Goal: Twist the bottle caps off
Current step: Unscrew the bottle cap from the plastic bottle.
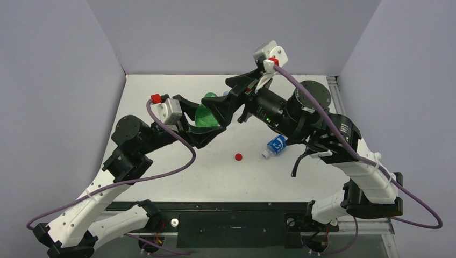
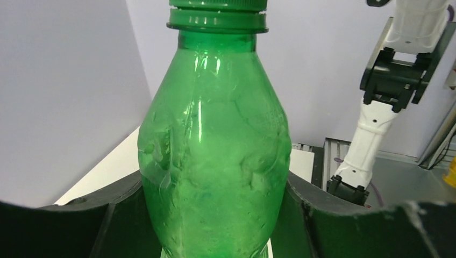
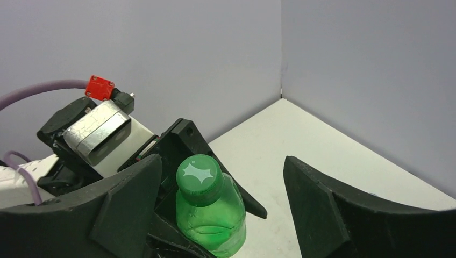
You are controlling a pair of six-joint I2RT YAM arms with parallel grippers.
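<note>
While the overhead camera only catches the green bottle as a sliver between black arm parts, the left wrist view is full of it: translucent, dimpled plastic, clamped around the belly by the left gripper. The right wrist view looks down on the green cap, ridged, with a star mark on top. It sits on the neck between the right gripper's spread jaws, which aren't pinching it. Only the overhead shows a red cap loose on the table and a blue-labelled bottle on its side nearby, partly under the right arm. The green bottle's base is cut off everywhere, but it's held well clear of the table.
</note>
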